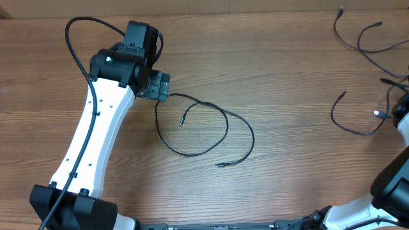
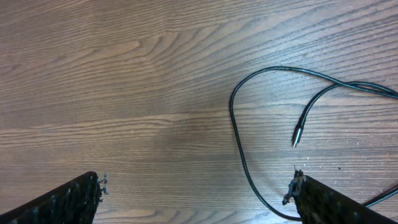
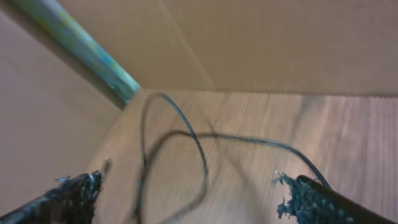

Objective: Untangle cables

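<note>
One thin black cable [image 1: 253,140] lies in loose loops at the table's middle, with plug ends near its centre [image 1: 181,121] and its lower side [image 1: 218,165]. My left gripper [image 1: 157,86] hovers open and empty just above-left of that loop. In the left wrist view the cable [image 2: 235,118] curves past the right finger, its plug [image 2: 296,138] lies loose, and the jaws [image 2: 196,186] hold nothing. More cables lie at the far right [image 1: 348,129] and the top right [image 1: 359,39]. My right gripper [image 3: 189,186] is open above blurred cable loops [image 3: 198,149].
The table is brown wood grain [image 1: 287,70]. The white left arm [image 1: 96,134] crosses the left side with its own thick black cable [image 1: 73,38]. The right arm [image 1: 396,182] sits at the right edge. A cardboard wall [image 3: 280,43] stands behind the right cables.
</note>
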`<action>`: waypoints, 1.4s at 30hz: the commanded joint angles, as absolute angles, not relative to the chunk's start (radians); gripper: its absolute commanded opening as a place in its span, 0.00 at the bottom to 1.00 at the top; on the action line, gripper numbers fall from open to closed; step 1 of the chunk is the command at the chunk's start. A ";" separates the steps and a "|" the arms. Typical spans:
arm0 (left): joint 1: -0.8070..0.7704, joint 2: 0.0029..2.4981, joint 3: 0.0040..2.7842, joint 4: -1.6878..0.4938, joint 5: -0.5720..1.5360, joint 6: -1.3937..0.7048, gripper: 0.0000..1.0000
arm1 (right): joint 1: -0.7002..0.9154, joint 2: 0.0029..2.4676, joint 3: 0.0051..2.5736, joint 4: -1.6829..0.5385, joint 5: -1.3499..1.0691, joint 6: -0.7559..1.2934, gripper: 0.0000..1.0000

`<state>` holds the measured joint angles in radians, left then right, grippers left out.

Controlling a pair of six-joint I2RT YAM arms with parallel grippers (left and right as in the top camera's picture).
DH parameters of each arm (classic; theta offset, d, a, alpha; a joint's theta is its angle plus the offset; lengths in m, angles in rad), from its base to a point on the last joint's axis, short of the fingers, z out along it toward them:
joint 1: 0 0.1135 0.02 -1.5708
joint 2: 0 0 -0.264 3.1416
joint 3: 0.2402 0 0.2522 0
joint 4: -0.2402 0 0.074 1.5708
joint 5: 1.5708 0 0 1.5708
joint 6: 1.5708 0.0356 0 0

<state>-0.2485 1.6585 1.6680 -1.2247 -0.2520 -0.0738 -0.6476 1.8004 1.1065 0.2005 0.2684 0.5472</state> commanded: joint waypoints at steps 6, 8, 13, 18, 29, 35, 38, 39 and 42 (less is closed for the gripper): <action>-0.249 1.664 1.663 -1.222 -0.264 -0.059 1.00 | -0.650 1.731 1.114 -0.065 0.126 0.546 1.00; -0.249 1.664 1.663 -1.222 -0.264 -0.059 1.00 | -0.650 1.693 1.114 -0.156 0.126 0.546 1.00; -0.249 1.664 1.663 -1.222 -0.264 -0.059 0.99 | -0.650 1.610 1.114 -0.419 0.124 0.548 1.00; -0.249 1.664 1.663 -1.222 -0.264 -0.059 0.99 | -0.650 1.599 1.113 -0.694 0.053 0.555 1.00; -0.249 1.664 1.663 -1.222 -0.264 -0.059 1.00 | -0.645 1.601 1.102 -0.841 -0.062 0.554 1.00; -0.249 1.664 1.663 -1.222 -0.264 -0.059 1.00 | -0.643 1.601 0.984 -0.766 -0.070 0.554 1.00; -0.249 1.664 1.663 -1.222 -0.264 -0.059 1.00 | -0.643 1.601 0.945 -0.723 -0.070 0.554 1.00; -0.249 1.664 1.663 -1.222 -0.264 -0.059 1.00 | -0.643 1.601 0.937 -0.713 -0.070 0.554 1.00; -0.249 1.664 1.663 -1.222 -0.264 -0.059 1.00 | -0.643 1.601 0.924 -0.685 -0.071 0.554 1.00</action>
